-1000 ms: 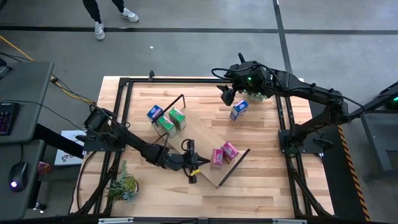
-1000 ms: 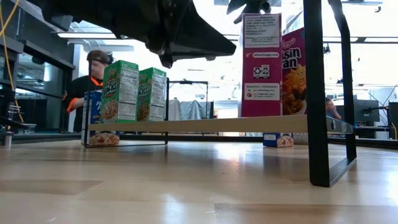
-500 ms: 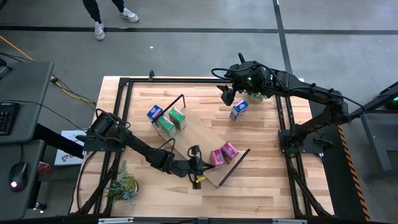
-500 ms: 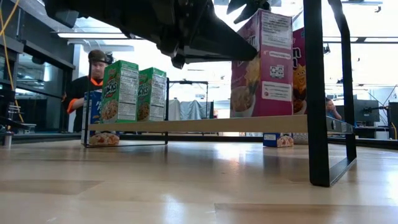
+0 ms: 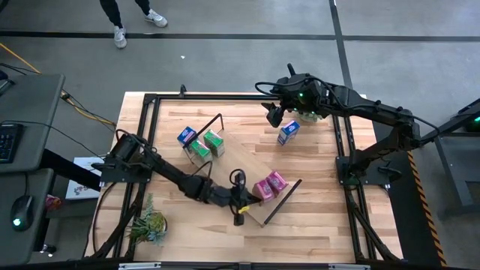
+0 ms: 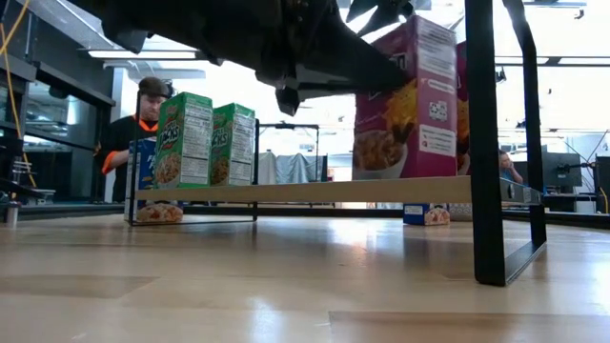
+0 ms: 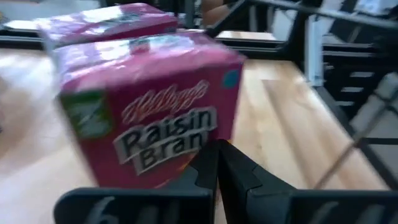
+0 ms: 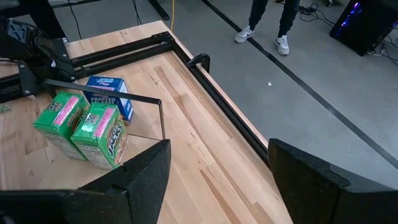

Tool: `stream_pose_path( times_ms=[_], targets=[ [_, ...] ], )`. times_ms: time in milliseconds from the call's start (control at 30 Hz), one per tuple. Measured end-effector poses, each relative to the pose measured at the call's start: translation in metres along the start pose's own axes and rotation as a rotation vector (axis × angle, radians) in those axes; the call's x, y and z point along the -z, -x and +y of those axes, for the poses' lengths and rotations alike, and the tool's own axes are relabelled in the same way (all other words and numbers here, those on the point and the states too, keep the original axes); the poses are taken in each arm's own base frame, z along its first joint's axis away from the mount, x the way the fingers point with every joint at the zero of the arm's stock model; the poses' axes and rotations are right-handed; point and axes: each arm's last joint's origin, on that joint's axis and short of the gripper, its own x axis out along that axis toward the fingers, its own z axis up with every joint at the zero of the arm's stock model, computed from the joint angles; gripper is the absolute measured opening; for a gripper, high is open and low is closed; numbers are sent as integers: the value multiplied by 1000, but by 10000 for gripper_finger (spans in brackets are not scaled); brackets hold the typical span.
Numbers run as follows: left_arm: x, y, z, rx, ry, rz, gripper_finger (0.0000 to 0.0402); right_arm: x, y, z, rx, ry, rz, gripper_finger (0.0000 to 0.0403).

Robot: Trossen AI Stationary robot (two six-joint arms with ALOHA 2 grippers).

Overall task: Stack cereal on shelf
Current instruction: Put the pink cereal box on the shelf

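Slatted wooden tabletop (image 5: 315, 187), grey floor (image 5: 225, 60)

Close up, a magenta Raisin Bran box (image 7: 149, 115), standing upright on pale wood (image 7: 273, 118) and filling much of the picture, white lettering across its front and a green patch near one top corner. Directly behind it, a second magenta box (image 7: 106, 18), only its upper part visible. At the lower edge, the left claw (image 7: 217, 165), two dark fingers (image 7: 249, 180) pressed together to a point that sits right against the upper part of the nearer box. Beyond the boxes, dark metal rods (image 7: 314, 43) and the blurred far edge of the table (image 7: 245, 35).
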Motion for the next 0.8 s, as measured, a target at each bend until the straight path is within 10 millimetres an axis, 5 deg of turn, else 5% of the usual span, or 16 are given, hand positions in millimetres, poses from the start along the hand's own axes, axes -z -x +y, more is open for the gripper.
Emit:
stream_pose_path(
  times_ms=[800],
  targets=[
    [-2, -5, 0, 17, 59, -78, 0, -3, 0, 0, -3, -10, -34, 262]
  ],
)
